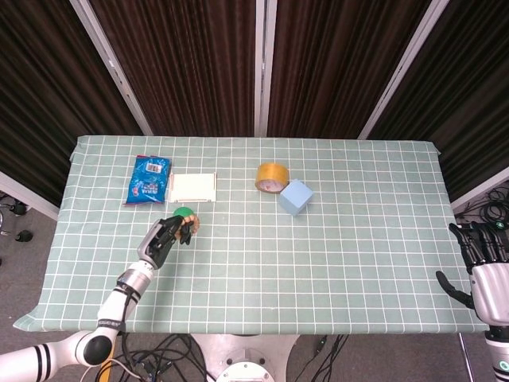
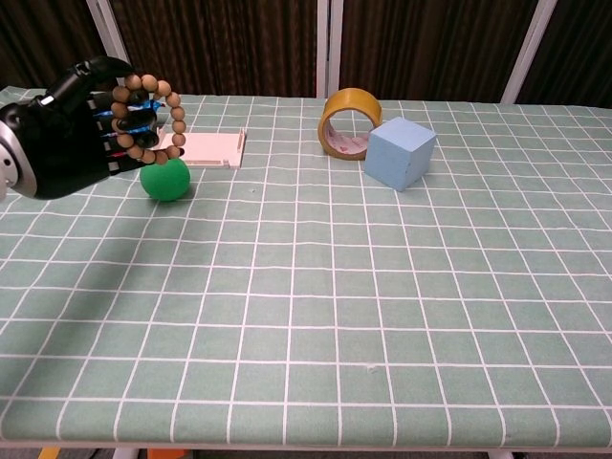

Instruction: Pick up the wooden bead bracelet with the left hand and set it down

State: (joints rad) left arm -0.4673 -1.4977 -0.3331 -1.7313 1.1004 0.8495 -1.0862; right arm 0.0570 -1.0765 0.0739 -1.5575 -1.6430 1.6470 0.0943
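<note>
While gripping wooden bead bracelet (image 2: 148, 120): left robot hand (image 2: 67, 134) | snack-bag (image 1: 149, 179) writing unreadable

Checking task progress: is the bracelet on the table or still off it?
Off it: the left hand holds the bracelet in the air.

head view looks steeply down from high, taking in the whole table (image 1: 262, 239); chest view sits low at the near edge, close, facing the curtains (image 2: 239, 38); both share the tabletop.
</note>
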